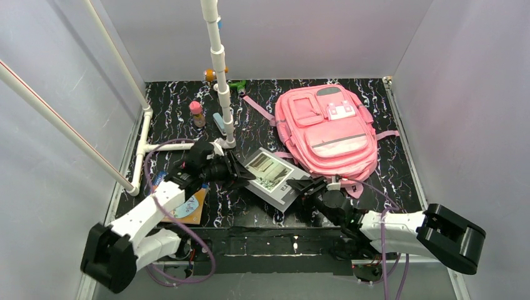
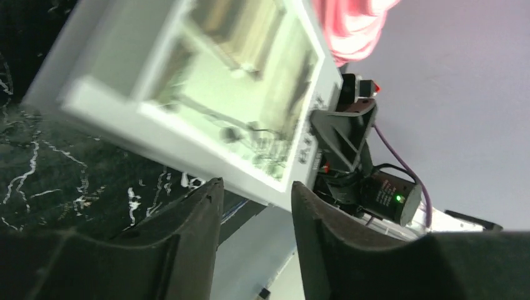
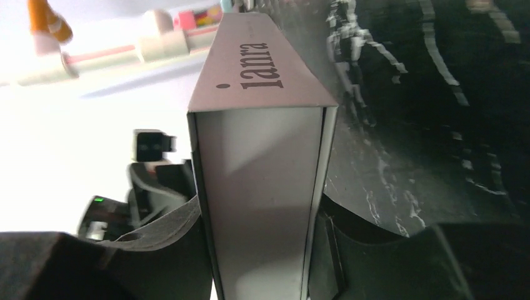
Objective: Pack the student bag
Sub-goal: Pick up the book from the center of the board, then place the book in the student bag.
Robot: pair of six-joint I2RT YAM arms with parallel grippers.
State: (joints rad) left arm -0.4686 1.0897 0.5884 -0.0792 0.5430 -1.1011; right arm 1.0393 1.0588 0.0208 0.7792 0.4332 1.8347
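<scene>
Starting at the near left of the black, white-veined worktop (image 1: 387,178): spotting a brown card with a pale blue round print (image 1: 189,207) lying partly under the left arm.

Finding, farther back, a small brownish bottle with a pink cap (image 1: 197,114) standing upright near a white plastic pipe frame (image 1: 219,56). Also noting an orange item (image 1: 212,74) and a green item (image 1: 236,83) lying at the far edge, both too small for telling more.

Reaching toward the middle with the left claw (image 1: 242,174) (image 2: 256,190), fingers spread and pinching nothing, tips hovering just beside the left edge of a grey hardback book with a photo on its cover (image 1: 270,177) (image 2: 206,81) (image 3: 259,175).

Pinching the near right end of that book, by the lettered spine, with the right claw (image 1: 307,187) (image 3: 259,215), one finger pressing against each cover.

Locating the large pink fabric student bag (image 1: 328,125) (image 2: 350,25) at the far right of the worktop. Seeing it lying flat with the front up, white patch toward the far side, one pink strap trailing off to the left, and its near left edge just beside the book.
</scene>
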